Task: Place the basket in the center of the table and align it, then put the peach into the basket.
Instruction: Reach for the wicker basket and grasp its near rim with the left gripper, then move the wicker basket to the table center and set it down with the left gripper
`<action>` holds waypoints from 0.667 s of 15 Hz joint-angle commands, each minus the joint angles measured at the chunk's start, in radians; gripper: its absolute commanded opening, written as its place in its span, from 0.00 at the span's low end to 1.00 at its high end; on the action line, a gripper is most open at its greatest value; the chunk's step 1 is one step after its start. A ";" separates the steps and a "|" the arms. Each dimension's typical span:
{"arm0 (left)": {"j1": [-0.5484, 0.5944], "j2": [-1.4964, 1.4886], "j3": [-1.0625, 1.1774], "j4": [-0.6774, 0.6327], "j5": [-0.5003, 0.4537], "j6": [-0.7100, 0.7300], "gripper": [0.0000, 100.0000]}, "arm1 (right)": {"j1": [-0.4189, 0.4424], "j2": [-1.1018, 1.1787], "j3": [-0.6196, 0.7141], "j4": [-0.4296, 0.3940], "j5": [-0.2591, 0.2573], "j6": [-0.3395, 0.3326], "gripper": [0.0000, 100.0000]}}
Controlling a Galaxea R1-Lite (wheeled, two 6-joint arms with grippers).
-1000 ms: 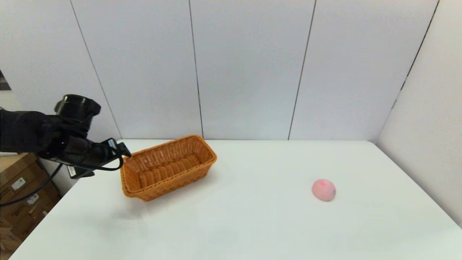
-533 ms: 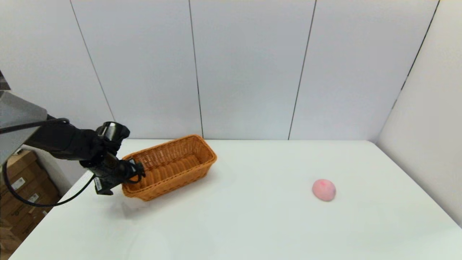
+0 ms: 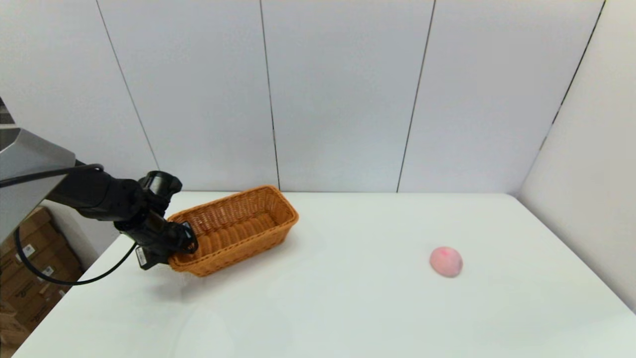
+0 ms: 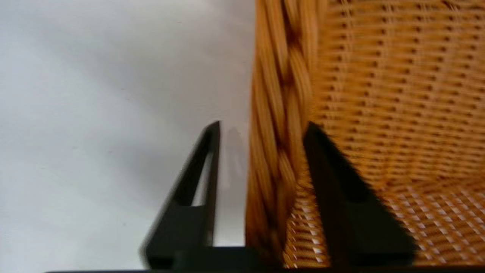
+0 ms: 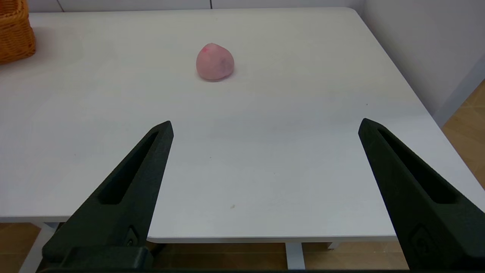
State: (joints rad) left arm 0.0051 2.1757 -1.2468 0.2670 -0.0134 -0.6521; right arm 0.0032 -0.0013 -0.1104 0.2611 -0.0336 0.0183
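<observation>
White table [image 3: 348, 308] fills the room's corner, pale panelled walls [image 3: 338, 94] behind it, cardboard boxes [image 3: 30, 278] off its left edge. Left gripper [image 4: 261, 129] straddles the basket [image 3: 233, 231] rim at its near-left short end, fingers apart, one inside, one outside. Basket's long axis runs away from that gripper, toward the far right. Right gripper [image 5: 265, 125] hangs spread wide, the peach [image 5: 215, 61] well ahead of it.
</observation>
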 commanded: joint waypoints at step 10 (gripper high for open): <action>0.013 -0.123 -0.006 0.064 -0.402 -0.021 0.00 | 0.000 0.001 0.000 0.003 -0.002 0.000 1.00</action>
State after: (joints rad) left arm 0.0177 2.0989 -1.2540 0.3300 -0.3877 -0.6734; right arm 0.0023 -0.0013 -0.1104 0.2626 -0.0349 0.0181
